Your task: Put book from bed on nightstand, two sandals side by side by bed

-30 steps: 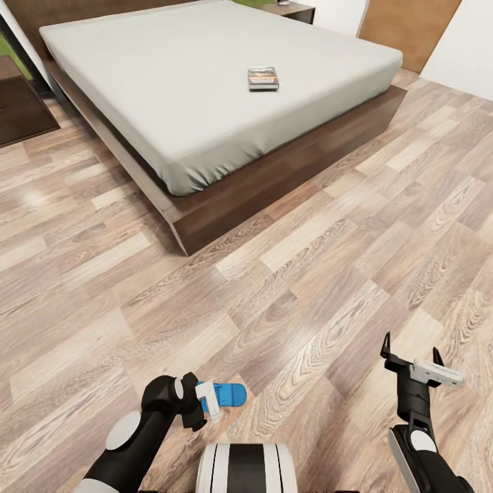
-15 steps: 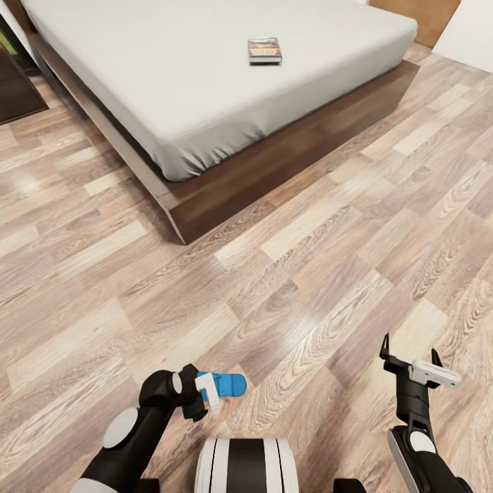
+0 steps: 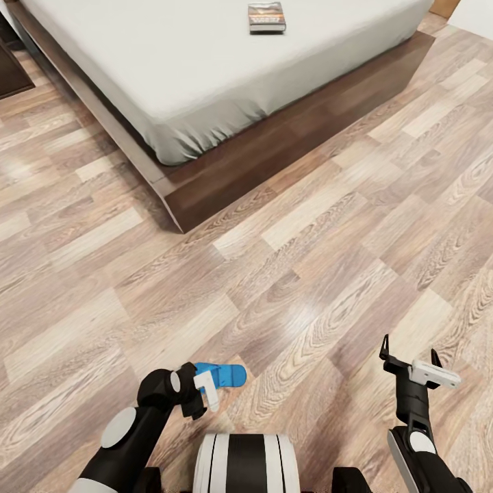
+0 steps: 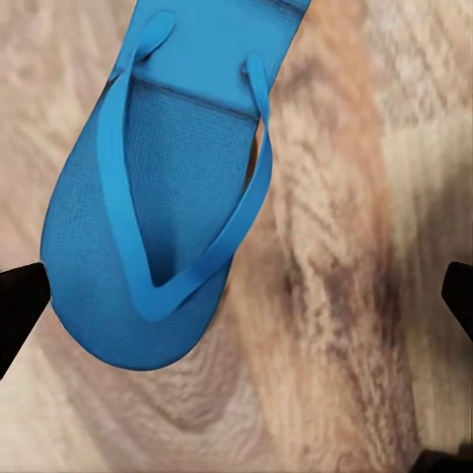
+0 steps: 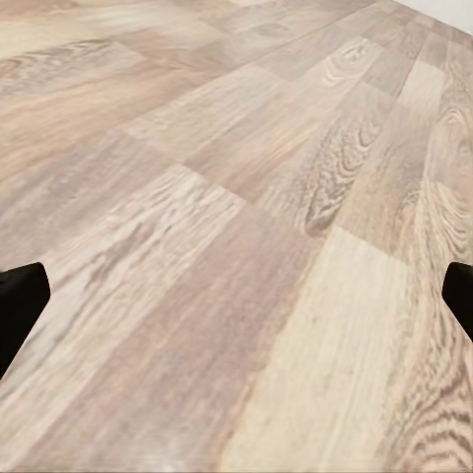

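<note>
The book (image 3: 267, 16) lies on the bed's (image 3: 171, 75) pale mattress, far ahead of both arms. One blue sandal (image 3: 224, 375) is low in the head view, right by my left gripper (image 3: 207, 390). The left wrist view shows that sandal (image 4: 168, 197) strap-side up over the wood floor. My left gripper (image 4: 236, 301) is open, its dark fingertips (image 4: 20, 305) far apart, one close to the sandal's edge. I cannot tell whether it touches the sandal. My right gripper (image 3: 409, 352) hangs open over bare floor, with nothing between its fingers (image 5: 20, 301).
The bed's dark wooden frame (image 3: 274, 150) has a corner jutting toward me at the left. A dark cabinet edge (image 3: 10, 68) sits at the far left. Wood-plank floor (image 3: 308, 274) stretches between me and the bed.
The whole view has shifted, so the bed and book sit higher in the picture and the camera has moved. The sandal stays by my left gripper. Both grippers look unchanged.
</note>
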Robot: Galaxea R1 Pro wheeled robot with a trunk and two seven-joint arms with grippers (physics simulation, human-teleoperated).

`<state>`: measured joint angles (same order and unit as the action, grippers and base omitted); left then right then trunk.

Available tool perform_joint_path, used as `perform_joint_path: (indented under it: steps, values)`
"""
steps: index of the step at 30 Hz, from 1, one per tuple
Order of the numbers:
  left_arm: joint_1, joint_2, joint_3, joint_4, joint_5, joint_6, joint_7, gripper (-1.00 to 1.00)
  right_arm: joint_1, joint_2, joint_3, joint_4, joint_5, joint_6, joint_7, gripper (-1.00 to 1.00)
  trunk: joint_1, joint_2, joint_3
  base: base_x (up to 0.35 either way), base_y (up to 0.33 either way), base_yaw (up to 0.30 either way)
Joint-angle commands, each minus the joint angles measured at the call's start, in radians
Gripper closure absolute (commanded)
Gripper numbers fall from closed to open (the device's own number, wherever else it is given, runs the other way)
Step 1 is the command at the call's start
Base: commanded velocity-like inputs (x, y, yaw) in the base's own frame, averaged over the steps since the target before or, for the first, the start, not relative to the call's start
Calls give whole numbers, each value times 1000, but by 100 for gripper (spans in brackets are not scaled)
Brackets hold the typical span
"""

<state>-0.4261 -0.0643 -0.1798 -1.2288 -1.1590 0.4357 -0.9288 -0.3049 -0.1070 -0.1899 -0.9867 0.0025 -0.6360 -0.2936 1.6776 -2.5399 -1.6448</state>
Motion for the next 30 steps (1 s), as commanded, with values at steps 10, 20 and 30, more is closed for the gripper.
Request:
perform_joint_path:
  steps: [10,20,30]
  values:
    - [0,0,6,-3,-4,8,-4,-100,0,0,1,0,1,-2,-4,-100,4,-3,-39,0,0,0]
    - [0,3,10,-5,-4,8,-4,-100,0,0,1,1,1,-2,-4,-100,9,-5,-78,0,0,0]
    - [0,47,12,-5,-4,6,-2,-100,0,0,1,21,1,-2,-4,-100,9,-5,-78,0,0,0]
